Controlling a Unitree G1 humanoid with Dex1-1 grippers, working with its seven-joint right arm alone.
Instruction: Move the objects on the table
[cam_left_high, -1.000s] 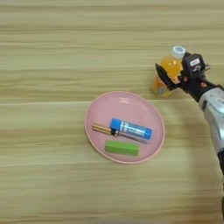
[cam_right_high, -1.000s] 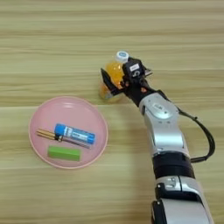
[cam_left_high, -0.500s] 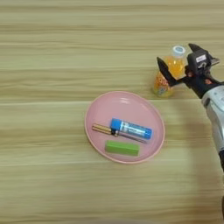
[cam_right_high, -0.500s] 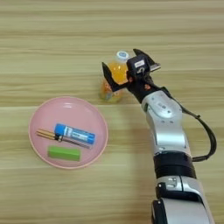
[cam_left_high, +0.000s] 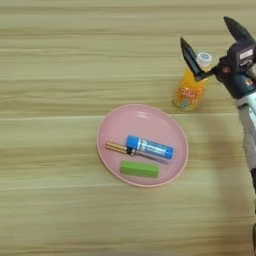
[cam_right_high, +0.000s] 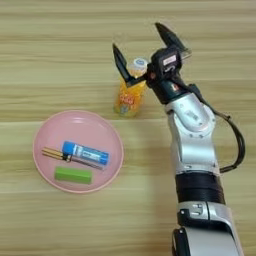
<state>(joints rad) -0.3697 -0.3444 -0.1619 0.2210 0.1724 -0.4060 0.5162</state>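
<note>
Right gripper (cam_right_high: 142, 46) spread wide, holding nothing; fingers flank the cap of the bottle (cam_right_high: 129, 93) from above, no contact visible. Bottle stands upright on the table (cam_right_high: 60, 45), just beyond the far-right rim of the pink plate (cam_right_high: 45, 135). In the plate: blue tube (cam_right_high: 85, 153), screwdriver (cam_right_high: 52, 153) alongside it, green block (cam_right_high: 73, 175) nearest the camera.

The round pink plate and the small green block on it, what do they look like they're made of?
The round pink plate looks like plastic: even colour, smooth faint sheen, thin raised rim. The small green rectangular block is matte and uniformly coloured, possibly plastic, rubber or painted wood; its look leaves that open.
</note>
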